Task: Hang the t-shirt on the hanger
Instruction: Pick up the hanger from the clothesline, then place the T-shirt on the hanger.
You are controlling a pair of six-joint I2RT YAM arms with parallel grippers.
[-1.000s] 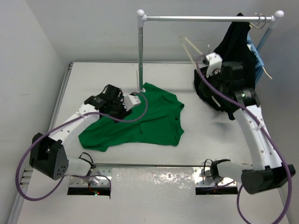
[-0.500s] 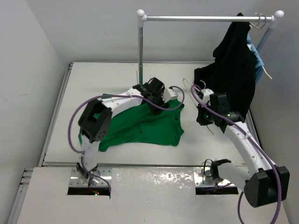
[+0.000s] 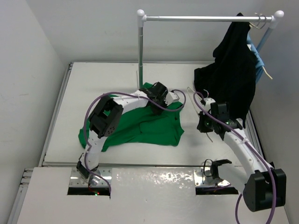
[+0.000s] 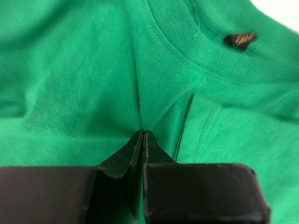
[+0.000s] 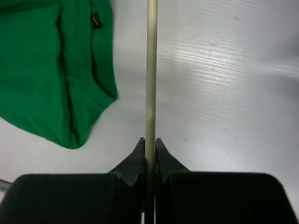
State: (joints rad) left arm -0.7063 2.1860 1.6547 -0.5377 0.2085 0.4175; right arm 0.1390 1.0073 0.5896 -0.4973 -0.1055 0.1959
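The bright green t-shirt (image 3: 145, 128) lies crumpled on the white table, its collar and label (image 4: 239, 39) toward the right. My left gripper (image 3: 174, 98) sits at the collar end, and in the left wrist view it (image 4: 142, 132) is shut on a pinched fold of the t-shirt (image 4: 70, 70). Just right of the shirt, my right gripper (image 3: 202, 124) is low over the table. The right wrist view shows it (image 5: 150, 140) shut on a thin cream bar of the hanger (image 5: 151, 70). Another stretch of the hanger (image 3: 192, 94) shows beside the collar. The t-shirt's edge (image 5: 46, 70) lies left of the bar.
A metal rack stands at the back, with its post (image 3: 140, 51) behind the shirt and its rail (image 3: 205, 18) overhead. A black garment (image 3: 233, 70) and a light-blue garment (image 3: 257, 58) hang at the rail's right end, close to my right arm.
My left arm swung from the shirt's left side across to its collar and shut on the cloth. My right arm brought the hanger down from beside the black garment to beside the shirt.
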